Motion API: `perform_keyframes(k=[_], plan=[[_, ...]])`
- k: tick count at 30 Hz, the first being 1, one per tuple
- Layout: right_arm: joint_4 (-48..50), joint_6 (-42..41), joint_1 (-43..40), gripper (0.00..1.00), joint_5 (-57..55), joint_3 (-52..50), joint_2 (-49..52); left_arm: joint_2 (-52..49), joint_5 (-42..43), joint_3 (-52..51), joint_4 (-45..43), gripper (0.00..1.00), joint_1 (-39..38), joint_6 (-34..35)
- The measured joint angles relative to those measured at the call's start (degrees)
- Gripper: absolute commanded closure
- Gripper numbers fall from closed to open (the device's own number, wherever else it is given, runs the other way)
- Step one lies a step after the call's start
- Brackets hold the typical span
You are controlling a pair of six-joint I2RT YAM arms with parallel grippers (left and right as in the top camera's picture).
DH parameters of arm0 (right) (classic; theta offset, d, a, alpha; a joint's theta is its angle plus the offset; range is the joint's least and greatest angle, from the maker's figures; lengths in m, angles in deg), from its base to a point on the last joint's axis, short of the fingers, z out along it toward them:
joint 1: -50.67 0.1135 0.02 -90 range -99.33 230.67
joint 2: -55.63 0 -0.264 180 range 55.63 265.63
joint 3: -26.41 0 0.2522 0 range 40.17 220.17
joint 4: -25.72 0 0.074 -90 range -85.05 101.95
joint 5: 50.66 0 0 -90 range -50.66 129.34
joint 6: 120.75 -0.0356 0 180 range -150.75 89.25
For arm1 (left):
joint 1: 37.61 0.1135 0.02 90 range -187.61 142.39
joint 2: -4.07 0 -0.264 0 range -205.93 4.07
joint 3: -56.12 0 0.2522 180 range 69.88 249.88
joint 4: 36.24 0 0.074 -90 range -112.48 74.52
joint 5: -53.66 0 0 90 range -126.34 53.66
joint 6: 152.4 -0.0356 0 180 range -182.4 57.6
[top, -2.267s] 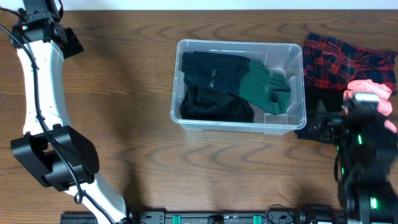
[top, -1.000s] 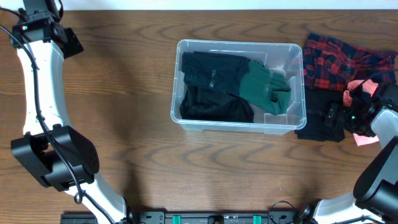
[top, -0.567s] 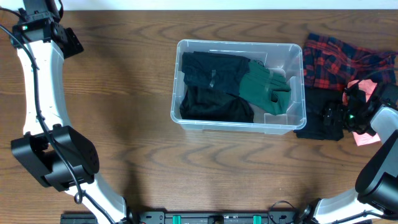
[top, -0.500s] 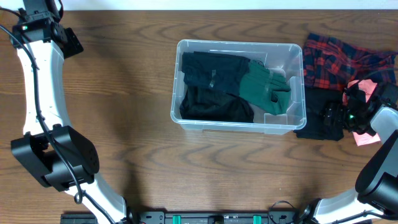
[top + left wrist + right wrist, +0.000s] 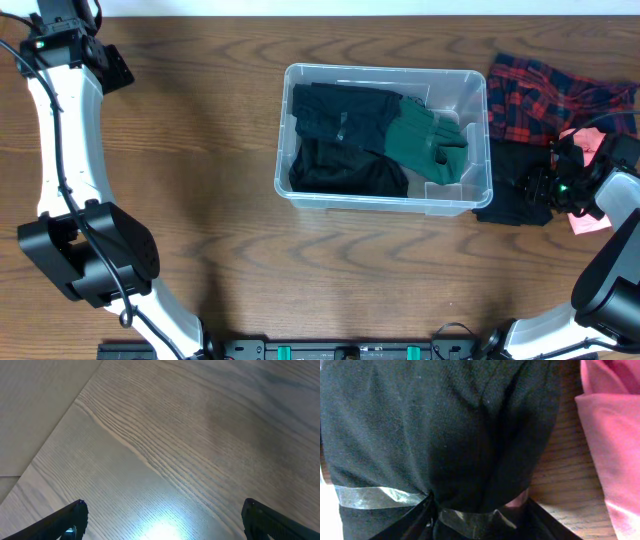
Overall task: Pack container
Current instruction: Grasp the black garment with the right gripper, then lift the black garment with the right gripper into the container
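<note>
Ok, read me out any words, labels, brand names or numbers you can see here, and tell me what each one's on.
None: no readable text shows on the container, the black clothes and green garment in it, the red plaid cloth, the pink cloth, the black garment or the table.

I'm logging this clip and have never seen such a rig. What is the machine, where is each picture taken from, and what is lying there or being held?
Two robot arms work at a wooden table. The overhead picture looks straight down, and the other two come from a camera on each wrist. A clear container in the middle holds black clothes and a green garment. To its right lie a red plaid cloth, a pink cloth and a black garment. The right gripper is pinched shut on that black garment. The left gripper is open over bare wood and holds nothing.
</note>
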Motion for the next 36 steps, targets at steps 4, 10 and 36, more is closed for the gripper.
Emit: perform_keyframes(k=[4,10,36], plan=[[-0.37,0.17,0.00,0.68,0.63,0.02,0.00,0.00,0.02,0.00,0.00,0.02,0.00,0.00],[-0.59,0.22,-0.02,0.83,1.62,0.13,0.00,0.00,0.02,0.00,0.00,0.02,0.00,0.02],[-17.16,-5.79,-0.02,0.99,7.74,11.02,-10.60,0.00,0.02,0.00,0.00,0.02,0.00,0.00]])
